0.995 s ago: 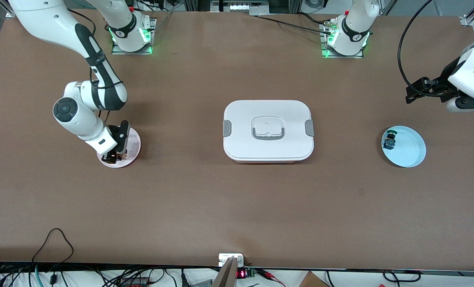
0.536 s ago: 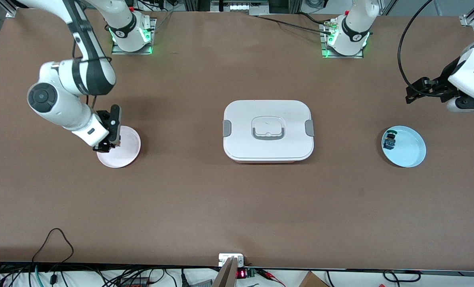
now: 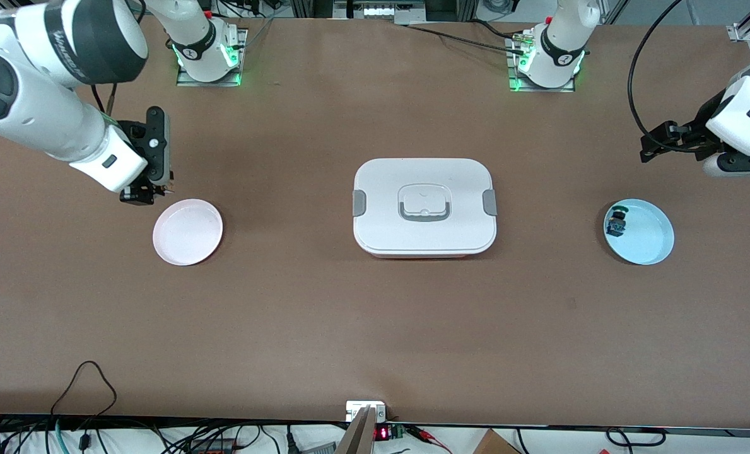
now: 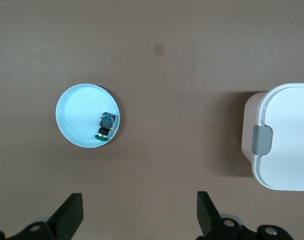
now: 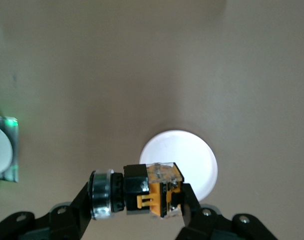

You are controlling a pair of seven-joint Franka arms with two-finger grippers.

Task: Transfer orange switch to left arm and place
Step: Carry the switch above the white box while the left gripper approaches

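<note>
Above brown table, right jaws (image 5: 137, 200) clench orange switch (image 5: 147, 190); left jaws (image 4: 139, 220) gape wide.

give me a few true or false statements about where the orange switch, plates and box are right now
1. The right gripper holds the orange switch in its fingers. True.
2. The pink plate has a switch on it. False: it is bare.
3. The left gripper is shut on the green-topped switch. False: it is open, and that switch lies in the blue plate.
4. The box sits between the two plates, lid on. True.
</note>
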